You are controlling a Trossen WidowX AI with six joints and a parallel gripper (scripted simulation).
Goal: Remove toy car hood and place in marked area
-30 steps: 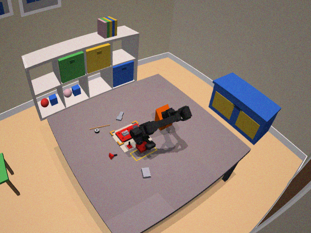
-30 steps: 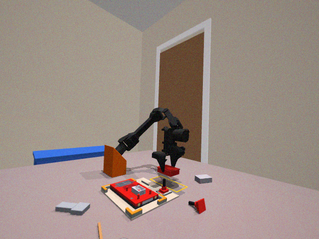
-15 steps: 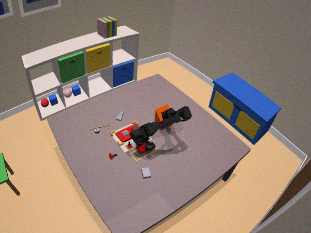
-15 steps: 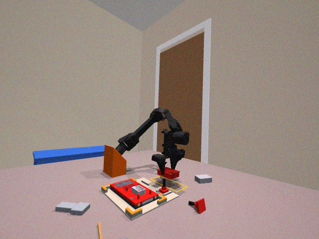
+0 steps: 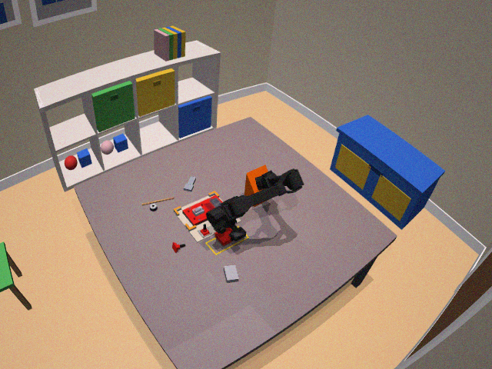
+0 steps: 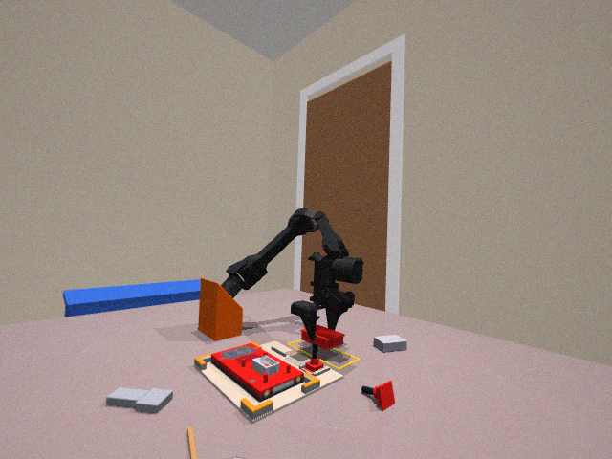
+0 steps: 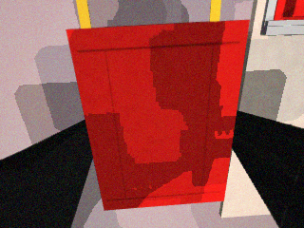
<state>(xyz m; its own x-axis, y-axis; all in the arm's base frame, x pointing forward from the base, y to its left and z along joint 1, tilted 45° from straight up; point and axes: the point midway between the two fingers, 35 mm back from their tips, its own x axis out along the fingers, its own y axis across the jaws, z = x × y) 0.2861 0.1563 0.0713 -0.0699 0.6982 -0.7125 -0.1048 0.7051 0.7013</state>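
My gripper (image 6: 322, 332) is shut on the red hood (image 6: 322, 338), a flat rectangular panel, and holds it just above the yellow-outlined marked area (image 6: 323, 353) on the table. In the wrist view the hood (image 7: 157, 114) fills the frame between my two black fingers, with the yellow outline (image 7: 84, 11) showing beyond its far edge. From above, the hood (image 5: 223, 237) is over the marked area (image 5: 226, 244). The red toy car (image 6: 256, 372) sits hoodless on its beige base with orange corners, to the left of the marked area; it also shows from above (image 5: 197, 210).
A small red part with a black post (image 6: 314, 364) stands on the base's edge next to the marked area. A red piece with a black peg (image 6: 380, 393), grey blocks (image 6: 389, 342) (image 6: 140, 398), an orange wedge (image 6: 219, 310) and a wooden stick (image 5: 157, 201) lie around.
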